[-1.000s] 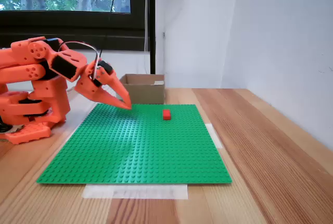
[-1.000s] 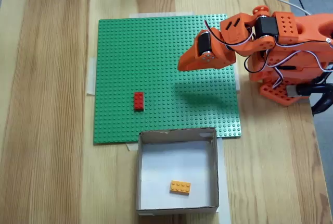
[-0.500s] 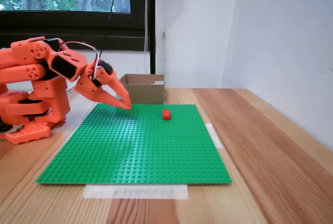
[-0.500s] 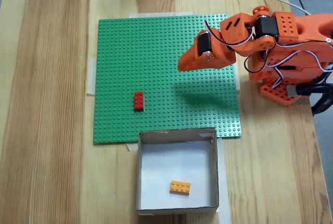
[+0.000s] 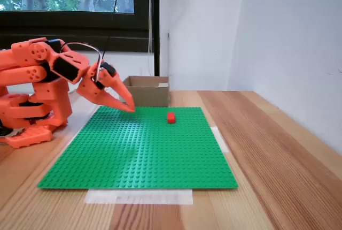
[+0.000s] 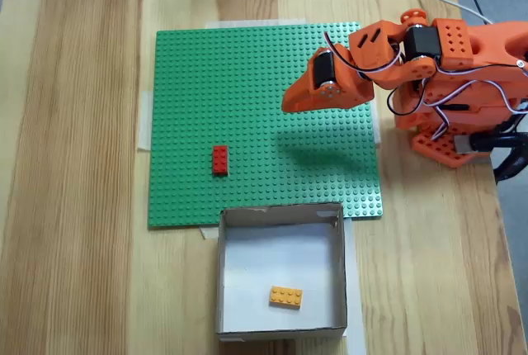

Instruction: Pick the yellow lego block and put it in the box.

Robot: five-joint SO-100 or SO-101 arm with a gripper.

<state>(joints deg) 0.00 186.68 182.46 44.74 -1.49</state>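
The yellow lego block [image 6: 285, 296] lies flat on the pale floor of the box [image 6: 220, 268], seen from above. From the side, the box [image 5: 148, 92] stands behind the green baseplate [image 5: 140, 147] and its wall hides the block. My orange gripper [image 5: 130, 107] hangs shut and empty over the plate's middle, tips pointing down toward the plate. From above, the gripper [image 6: 287, 104] is over the baseplate [image 6: 247, 82], well apart from the box.
A small red brick [image 6: 219, 160] sits on the baseplate near the box, also seen as the red brick [image 5: 170, 117] from the side. The arm's orange base [image 6: 462, 82] stands beside the plate with cables. A white wall [image 5: 288, 43] runs along the right.
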